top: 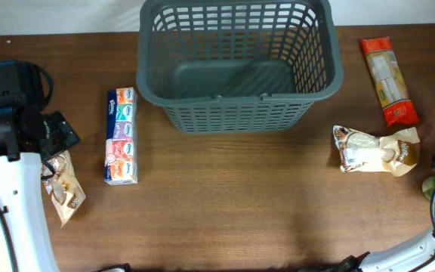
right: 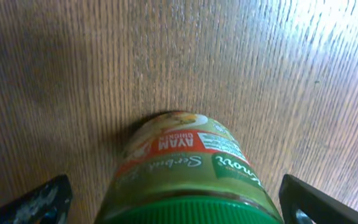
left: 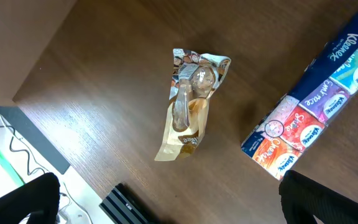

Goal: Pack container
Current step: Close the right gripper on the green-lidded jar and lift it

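The dark grey lattice basket (top: 232, 115) stands empty at the back middle of the table. My left gripper (left: 173, 211) is open and empty, hovering over the table's left part. A crumpled brown snack packet (left: 190, 106) lies ahead of it, also visible in the overhead view (top: 66, 187). A long tissue multipack (left: 316, 102) lies to its right. My right gripper (right: 182, 208) is open, with one finger on each side of a green-lidded jar (right: 188, 168) and a gap on both sides. In the overhead view the jar (top: 433, 186) is at the right edge.
The tissue multipack (top: 121, 136) lies left of the basket. A long red and orange packet (top: 387, 79) and a crumpled brown packet (top: 376, 149) lie at the right. The table's front edge (left: 42, 134), with cables beyond it, is close to my left gripper.
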